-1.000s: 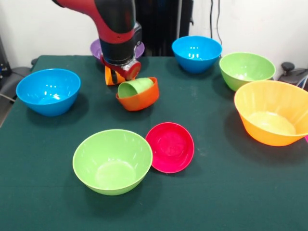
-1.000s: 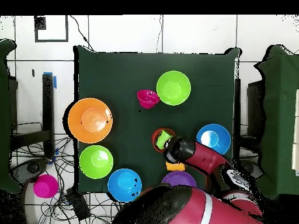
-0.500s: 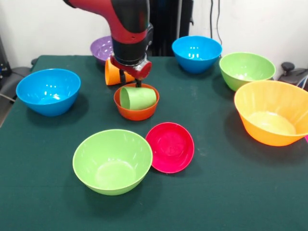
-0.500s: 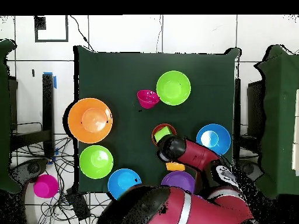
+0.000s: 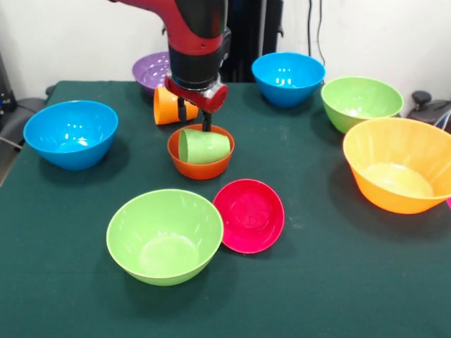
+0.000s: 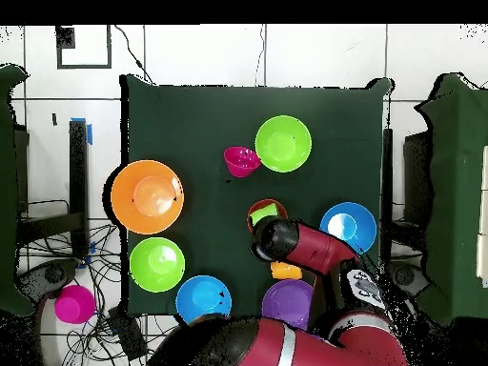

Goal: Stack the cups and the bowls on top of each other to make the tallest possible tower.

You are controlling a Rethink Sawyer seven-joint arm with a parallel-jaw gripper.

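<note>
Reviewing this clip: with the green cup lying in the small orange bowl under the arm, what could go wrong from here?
1. The green cup lies on its side in the small orange-red bowl; anything stacked on it would likely sit crooked or roll.
2. The pincer hangs just above that bowl's far rim and could tip it when descending.
3. The orange cup lies close behind and may get knocked.

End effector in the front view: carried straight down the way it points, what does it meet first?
Probably the far rim of the small orange-red bowl, beneath the end effector; depth is uncertain.
</note>
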